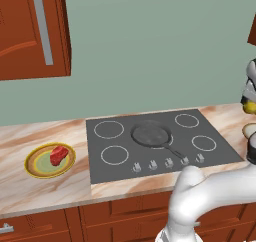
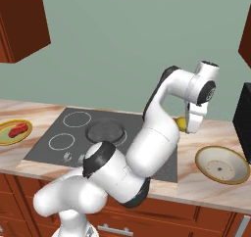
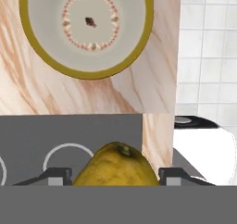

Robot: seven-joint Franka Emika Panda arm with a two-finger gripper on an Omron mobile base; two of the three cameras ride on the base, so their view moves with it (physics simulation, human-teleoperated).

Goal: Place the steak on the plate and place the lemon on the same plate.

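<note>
Steak (image 1: 58,155) lies on the plate (image 1: 36,168) at the far left of the marble worktop (image 1: 47,188), left of the black cooktop (image 1: 155,146), where a dark frying pan (image 1: 151,135) sits among the burner rings. Further right, the tool (image 3: 115,177) pinches the lemon (image 3: 115,166) between its fingers, raised above the cooktop's right edge. At the right end rests a pale tan dish (image 2: 221,164) with an olive rim.

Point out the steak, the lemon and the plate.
steak (image 1: 58,155), left base view, middle of the red chunk
lemon (image 3: 115,166), hand view, centre of its yellow skin
plate (image 1: 33,170), left base view, yellow-orange rim
</note>
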